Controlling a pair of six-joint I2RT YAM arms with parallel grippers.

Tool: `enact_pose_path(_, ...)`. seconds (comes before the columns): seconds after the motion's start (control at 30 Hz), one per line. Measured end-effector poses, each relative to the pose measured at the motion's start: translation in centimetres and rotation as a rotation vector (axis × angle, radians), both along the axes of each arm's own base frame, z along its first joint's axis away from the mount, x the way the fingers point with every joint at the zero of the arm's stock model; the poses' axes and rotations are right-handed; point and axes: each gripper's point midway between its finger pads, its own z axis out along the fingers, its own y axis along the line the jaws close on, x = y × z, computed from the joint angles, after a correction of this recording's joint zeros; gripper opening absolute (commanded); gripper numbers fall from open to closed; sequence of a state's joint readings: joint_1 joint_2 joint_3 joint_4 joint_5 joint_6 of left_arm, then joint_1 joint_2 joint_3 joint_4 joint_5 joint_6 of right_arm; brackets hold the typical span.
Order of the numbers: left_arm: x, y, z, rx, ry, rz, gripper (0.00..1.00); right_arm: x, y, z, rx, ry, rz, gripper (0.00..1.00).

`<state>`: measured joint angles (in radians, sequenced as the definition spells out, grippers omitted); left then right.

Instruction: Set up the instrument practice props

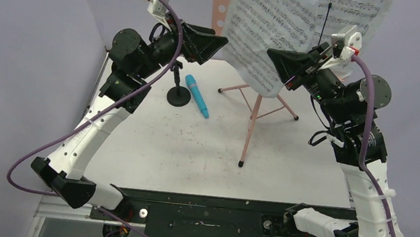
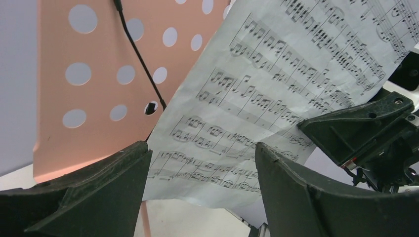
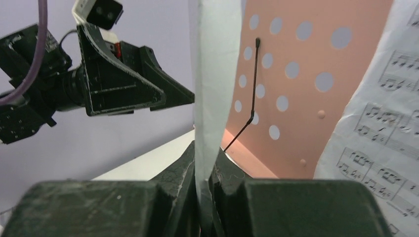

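Observation:
The pink perforated music stand (image 1: 253, 108) stands on tripod legs at the table's far middle; its desk shows in the left wrist view (image 2: 94, 84) and the right wrist view (image 3: 296, 89). My right gripper (image 1: 275, 64) is shut on the edge of a white sheet-music page (image 1: 268, 37), held up in front of the desk, seen edge-on in the right wrist view (image 3: 210, 98). A second page (image 1: 352, 10) rests on the desk's right side. My left gripper (image 1: 222, 40) is open and empty, just left of the held page (image 2: 276, 79). The blue microphone (image 1: 197, 95) lies beside the black mic stand (image 1: 178, 95).
A thin black retaining wire (image 2: 141, 59) lies across the pink desk. The stand's legs (image 1: 246, 139) spread over the table's middle. Purple walls close in on the left and back.

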<state>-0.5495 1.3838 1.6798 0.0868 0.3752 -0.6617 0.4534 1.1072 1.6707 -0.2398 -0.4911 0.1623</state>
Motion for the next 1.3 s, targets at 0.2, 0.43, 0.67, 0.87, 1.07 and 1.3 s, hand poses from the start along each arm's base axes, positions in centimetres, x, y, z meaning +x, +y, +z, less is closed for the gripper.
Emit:
enact_pose_path(0.2,0.8,-1.3,1.5,-0.011,-0.022,-0.015,0.70,-0.4,-1.9,3.4,0.066,-0.061,-0.089,0.05)
enact_pose_path(0.43,1.5,-3.6,0.9,0.014,-0.008,-0.045,0.67,-0.9,-4.0,4.7,0.105,-0.092,-0.180,0.05)
enact_pose_path(0.67,3.0,-4.8,-1.1,0.062,0.036,-0.029,0.62,-1.3,-4.9,5.3,0.124,-0.106,-0.215,0.05)
enact_pose_path(0.87,3.9,-4.4,-1.4,0.073,0.047,0.028,0.58,-1.1,-5.2,5.3,0.126,-0.106,-0.238,0.05)
enact_pose_path(1.07,4.9,-4.9,-0.2,0.065,0.027,0.040,0.50,-0.9,-5.6,5.3,0.122,-0.108,-0.264,0.05)
enact_pose_path(1.3,6.2,-6.8,-1.2,0.087,0.050,0.027,0.45,-0.3,-6.0,4.4,0.117,-0.088,-0.297,0.05)
